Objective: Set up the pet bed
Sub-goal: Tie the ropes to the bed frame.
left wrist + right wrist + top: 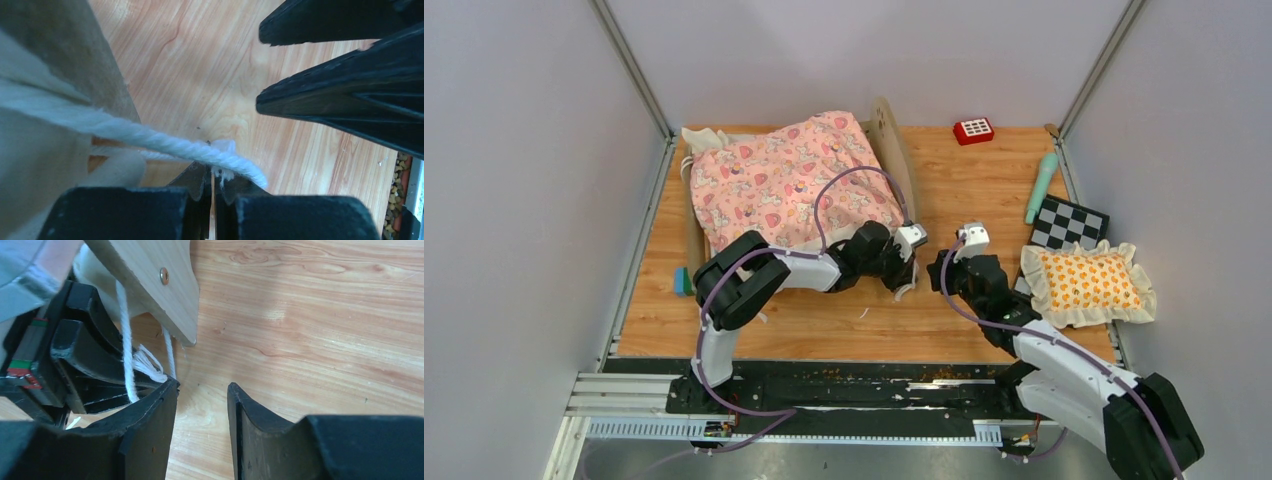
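Note:
The pet bed's light-wood frame (891,135) stands at the back left, covered by the pink unicorn quilt (789,180); the mattress is hidden under it. My left gripper (906,278) is at the bed's near right corner. In the left wrist view it (214,176) is shut on the frayed end of a white cord (170,145) that hangs from the bed. My right gripper (942,270) is just right of it, open and empty (202,390), with one finger (150,410) beside the cord (127,360) and the wooden headboard corner (155,285).
An orange-patterned frilled pillow (1089,283) lies at the right, partly on a checkered board (1072,222). A teal cylinder (1041,187) and a red keypad toy (974,130) lie at the back right. A teal object (682,281) sits left of the bed. Grey walls enclose the table.

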`<state>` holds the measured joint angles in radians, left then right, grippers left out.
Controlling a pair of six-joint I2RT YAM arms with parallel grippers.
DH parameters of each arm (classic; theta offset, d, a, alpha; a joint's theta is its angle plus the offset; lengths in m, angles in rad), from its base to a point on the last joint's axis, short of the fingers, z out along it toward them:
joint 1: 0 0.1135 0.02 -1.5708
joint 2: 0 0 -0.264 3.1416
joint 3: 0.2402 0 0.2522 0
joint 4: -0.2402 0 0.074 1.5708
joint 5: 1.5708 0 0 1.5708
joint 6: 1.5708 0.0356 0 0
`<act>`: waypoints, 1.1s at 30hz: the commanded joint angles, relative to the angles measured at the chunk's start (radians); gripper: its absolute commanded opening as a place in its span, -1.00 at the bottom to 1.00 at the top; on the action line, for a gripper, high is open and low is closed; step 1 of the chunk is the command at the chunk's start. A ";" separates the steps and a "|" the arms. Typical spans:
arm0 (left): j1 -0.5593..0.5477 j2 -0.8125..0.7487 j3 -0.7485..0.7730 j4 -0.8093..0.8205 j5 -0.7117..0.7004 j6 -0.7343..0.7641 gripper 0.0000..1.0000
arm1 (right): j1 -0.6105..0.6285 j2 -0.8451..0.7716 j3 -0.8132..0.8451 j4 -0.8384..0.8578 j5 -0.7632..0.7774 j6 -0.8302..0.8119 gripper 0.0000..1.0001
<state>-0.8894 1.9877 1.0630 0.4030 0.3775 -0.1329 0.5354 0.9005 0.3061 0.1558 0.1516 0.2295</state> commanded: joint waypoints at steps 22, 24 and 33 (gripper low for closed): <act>0.012 0.011 0.082 -0.082 0.072 0.035 -1.00 | -0.431 0.087 0.115 0.071 -0.748 -0.135 -0.28; 0.010 0.010 0.084 -0.087 0.076 0.036 -1.00 | -0.518 0.148 0.116 0.150 -0.918 -0.035 -0.28; 0.011 0.017 0.105 -0.120 0.102 0.048 -1.00 | -0.577 0.265 0.094 0.276 -1.117 0.039 -0.20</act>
<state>-0.8818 1.9938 1.1187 0.3038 0.4530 -0.1135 -0.0406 1.1408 0.4057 0.2878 -0.8043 0.2039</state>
